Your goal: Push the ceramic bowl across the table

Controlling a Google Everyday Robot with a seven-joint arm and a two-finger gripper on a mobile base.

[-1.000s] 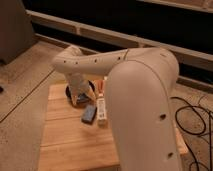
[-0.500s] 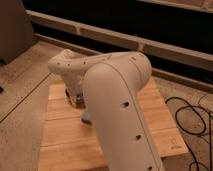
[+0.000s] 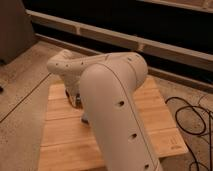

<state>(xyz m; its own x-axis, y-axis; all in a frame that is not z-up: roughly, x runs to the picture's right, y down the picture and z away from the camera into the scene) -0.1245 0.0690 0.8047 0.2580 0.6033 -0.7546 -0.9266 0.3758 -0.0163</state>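
Gripper sat low over the table's far-left part, grip state not discernible. Arm had swung across the view, hiding nearly all of the ceramic bowl beside it; push judged not under way.

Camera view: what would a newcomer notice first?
The white arm fills the middle, bent over the table and hiding much of it. Its tool is low over the table's left part, mostly hidden under the arm, and the ceramic bowl cannot be made out. Black cables loop on the floor at right.
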